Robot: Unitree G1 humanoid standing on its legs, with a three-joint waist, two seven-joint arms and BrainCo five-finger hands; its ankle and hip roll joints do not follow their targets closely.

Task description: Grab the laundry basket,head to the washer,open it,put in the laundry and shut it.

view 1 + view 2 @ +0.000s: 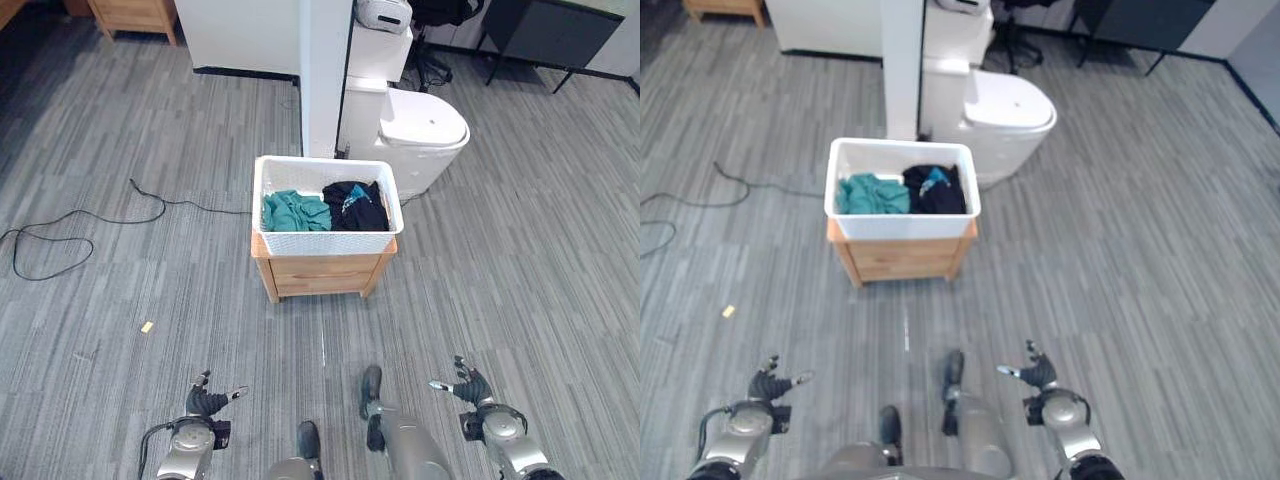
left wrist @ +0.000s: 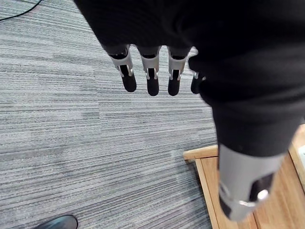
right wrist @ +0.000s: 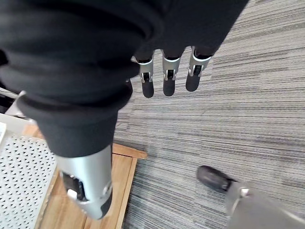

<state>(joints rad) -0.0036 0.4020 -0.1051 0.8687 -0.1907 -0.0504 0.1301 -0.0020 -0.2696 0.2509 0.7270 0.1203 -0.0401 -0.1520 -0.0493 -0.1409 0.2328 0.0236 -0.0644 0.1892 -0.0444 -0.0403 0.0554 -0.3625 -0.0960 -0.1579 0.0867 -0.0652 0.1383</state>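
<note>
One white laundry basket (image 1: 326, 240) with a perforated wall is sitting on top of a low wooden stand (image 1: 322, 274) on the grey striped carpet (image 1: 520, 260). It is covering most of the stand's top. Two bundles of laundry are lying inside it: a teal garment (image 1: 296, 211) in the left half and a black garment (image 1: 355, 207) with a teal patch in the right half, the two touching in the middle. Just behind the basket a white pillar (image 1: 323, 75) is rising, and a white rounded appliance (image 1: 420, 135) is standing beside it at the basket's back right corner.

Both hands are hanging low and well apart from the basket, one on each side. The left hand (image 1: 207, 401) is holding its fingers straight and spread, gripping nothing. The right hand (image 1: 468, 385) is doing the same, fingers apart and empty.

The head views are showing the whole basket and its contents, plus one thin black cord (image 1: 75, 225) trailing over the carpet to the left, a small yellow scrap (image 1: 147, 327) on the carpet, a wooden cabinet (image 1: 135, 15) in the far left corner and a dark table (image 1: 550, 30) at the far right. The left wrist view is instead showing the stand's wooden corner close beyond the straight fingers (image 2: 152, 78). The right wrist view is showing the stand's edge and a piece of the basket's perforated wall beyond its own straight fingers (image 3: 167, 78).
</note>
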